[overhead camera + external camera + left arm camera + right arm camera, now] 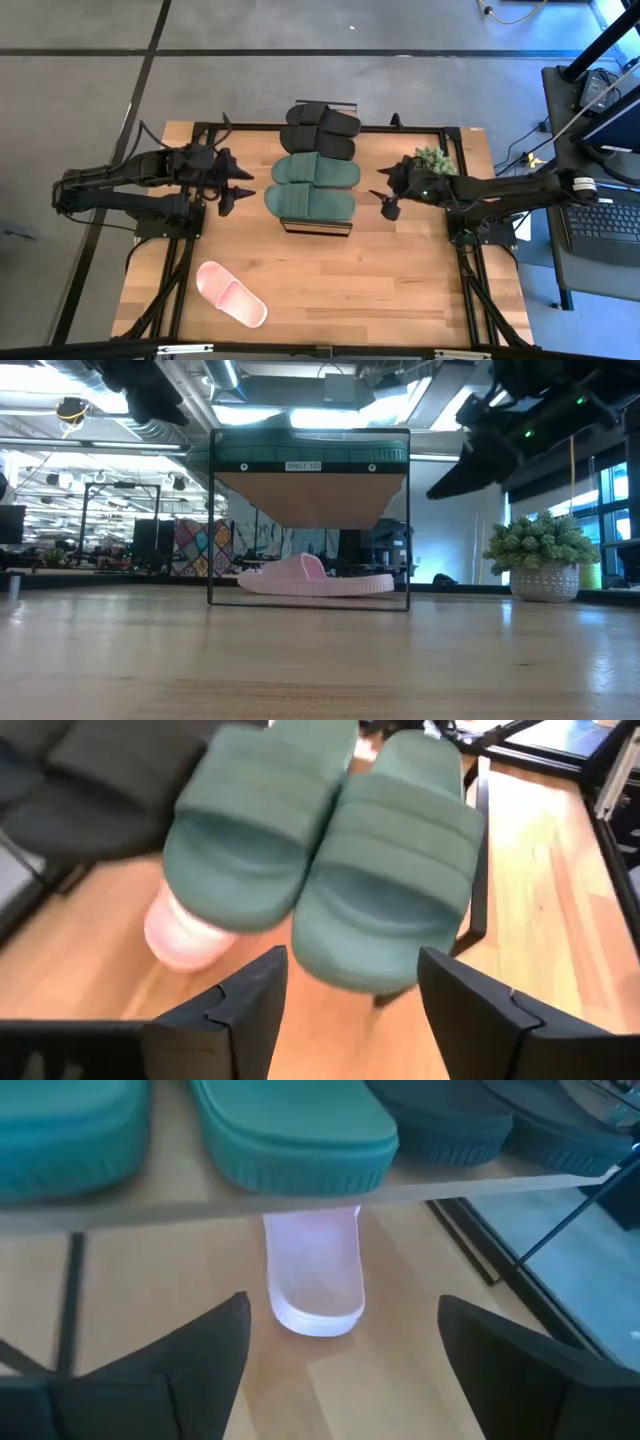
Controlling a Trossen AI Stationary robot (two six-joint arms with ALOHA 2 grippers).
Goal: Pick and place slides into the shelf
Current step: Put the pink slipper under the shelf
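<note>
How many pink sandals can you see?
2: one pink sandal lies loose on the table's near left corner; another pink sandal sits under the shelf's top board. None seems hidden.

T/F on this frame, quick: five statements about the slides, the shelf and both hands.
1. Both green slides sit on the shelf's top board. True.
2. One pink slide lies on the table off the shelf. True.
3. The right hand holds a black slide. False: it is open and empty beside the shelf.
4. A pink slide lies under the top board. True.
5. The left hand is shut. False: it is open, with nothing in it.
</note>
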